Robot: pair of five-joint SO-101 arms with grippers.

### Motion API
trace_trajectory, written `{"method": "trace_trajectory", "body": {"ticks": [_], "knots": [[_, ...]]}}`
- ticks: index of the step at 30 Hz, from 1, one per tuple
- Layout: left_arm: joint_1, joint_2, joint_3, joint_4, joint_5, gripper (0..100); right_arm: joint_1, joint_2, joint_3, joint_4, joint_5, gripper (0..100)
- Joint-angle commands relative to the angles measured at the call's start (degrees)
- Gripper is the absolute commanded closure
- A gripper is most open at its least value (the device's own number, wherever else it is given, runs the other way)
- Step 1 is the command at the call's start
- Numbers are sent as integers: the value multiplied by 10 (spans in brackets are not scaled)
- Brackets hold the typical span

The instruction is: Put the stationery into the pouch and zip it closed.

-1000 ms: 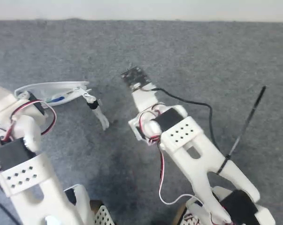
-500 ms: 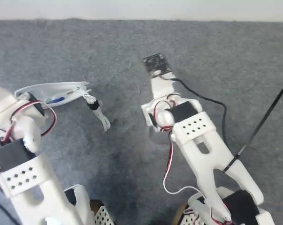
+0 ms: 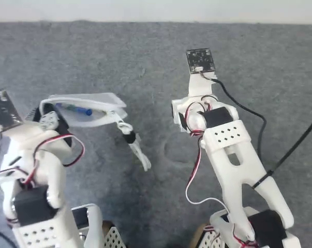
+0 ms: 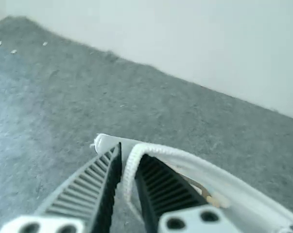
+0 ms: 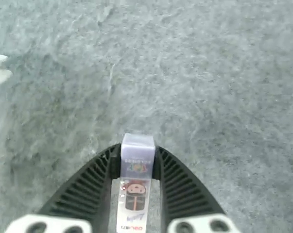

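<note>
Pouch (image 3: 101,98) up in the high view, held at one end by my left arm so its mouth gapes, a blue pen (image 3: 78,109) already inside. Left wrist view: my left gripper (image 4: 124,158) is pinched tight on the zipper rim to hold that opening. Right wrist view: my right gripper (image 5: 136,150) is clamped on a small labelled piece (image 5: 135,187), an eraser perhaps, above the grey mat (image 5: 209,73), ready for loading.

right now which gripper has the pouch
The left gripper: its jaws pinch the pouch rim. The right gripper grips a small labelled stationery piece instead.
</note>
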Motion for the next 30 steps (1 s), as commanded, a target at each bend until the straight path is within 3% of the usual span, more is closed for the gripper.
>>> {"method": "trace_trajectory", "body": {"ticks": [1,6,14,24,30], "knots": [[33,-23,-12,-23,-20,988,16,-38,-33,-23,-9,991],[65,-23,-7,-19,-35,988,25,-36,-33,-34,-56,991],[112,-23,15,-15,-62,988,25,-86,-32,-8,-55,991],[112,-23,22,-16,-63,988,20,-268,24,30,-55,991],[109,-23,23,-16,-63,988,-28,-335,55,31,-55,991]]}}
